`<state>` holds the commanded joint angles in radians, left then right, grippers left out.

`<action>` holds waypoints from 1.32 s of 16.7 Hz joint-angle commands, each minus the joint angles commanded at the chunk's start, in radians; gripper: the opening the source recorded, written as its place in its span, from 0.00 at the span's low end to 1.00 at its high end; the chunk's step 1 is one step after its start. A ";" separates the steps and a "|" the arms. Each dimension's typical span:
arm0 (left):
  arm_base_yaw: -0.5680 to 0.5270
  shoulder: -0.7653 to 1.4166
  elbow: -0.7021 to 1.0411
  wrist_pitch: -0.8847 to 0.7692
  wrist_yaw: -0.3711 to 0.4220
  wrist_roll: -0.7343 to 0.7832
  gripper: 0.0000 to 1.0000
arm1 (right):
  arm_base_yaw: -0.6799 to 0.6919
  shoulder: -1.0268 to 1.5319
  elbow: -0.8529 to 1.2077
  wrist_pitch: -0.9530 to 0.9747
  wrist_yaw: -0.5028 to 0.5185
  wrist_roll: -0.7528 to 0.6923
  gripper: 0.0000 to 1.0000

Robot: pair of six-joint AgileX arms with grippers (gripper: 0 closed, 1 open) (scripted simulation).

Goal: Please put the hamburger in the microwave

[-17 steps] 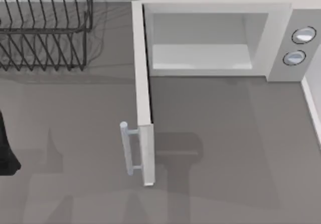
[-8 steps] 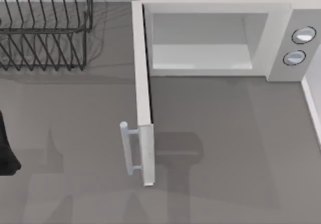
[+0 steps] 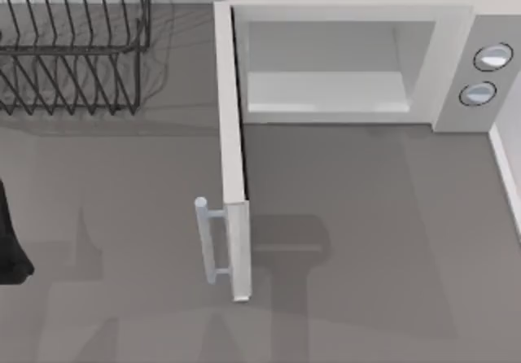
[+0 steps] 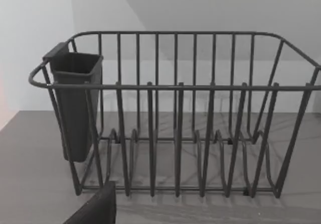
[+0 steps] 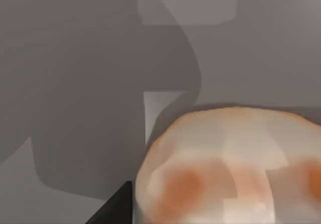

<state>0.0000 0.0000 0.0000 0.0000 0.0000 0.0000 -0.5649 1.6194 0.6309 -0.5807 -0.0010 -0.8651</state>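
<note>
Dark wire dish rack [image 3: 73,45] on grey table [image 3: 366,216].

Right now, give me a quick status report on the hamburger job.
Hamburger close up in right wrist view, above the table. Microwave door wide open, nothing blocking the cavity. Left arm parked at the table's left edge, facing dish rack.

No readable text, label or number anywhere

The microwave [image 3: 342,21] is white with a pale cavity, a silver handle [image 3: 210,241] and two silver dials [image 3: 485,73]. The rack [image 4: 175,113] is dark wire with a dark cup [image 4: 75,103]. The hamburger [image 5: 230,169] is cream-tan with orange patches. The table [image 3: 366,216] is grey.
</note>
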 joint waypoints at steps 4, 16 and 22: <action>0.000 0.000 0.000 0.000 0.000 0.000 1.00 | 0.000 0.000 0.000 0.000 0.000 0.000 0.00; 0.000 0.000 0.000 0.000 0.000 0.000 1.00 | -0.006 -0.166 0.217 -0.394 -0.017 0.005 0.00; 0.000 0.000 0.000 0.000 0.000 0.000 1.00 | -0.005 -0.245 0.323 -0.554 -0.016 0.008 0.00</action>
<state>0.0000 0.0000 0.0000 0.0000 0.0000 0.0000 -0.5697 1.3746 0.9543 -1.1351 -0.0174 -0.8570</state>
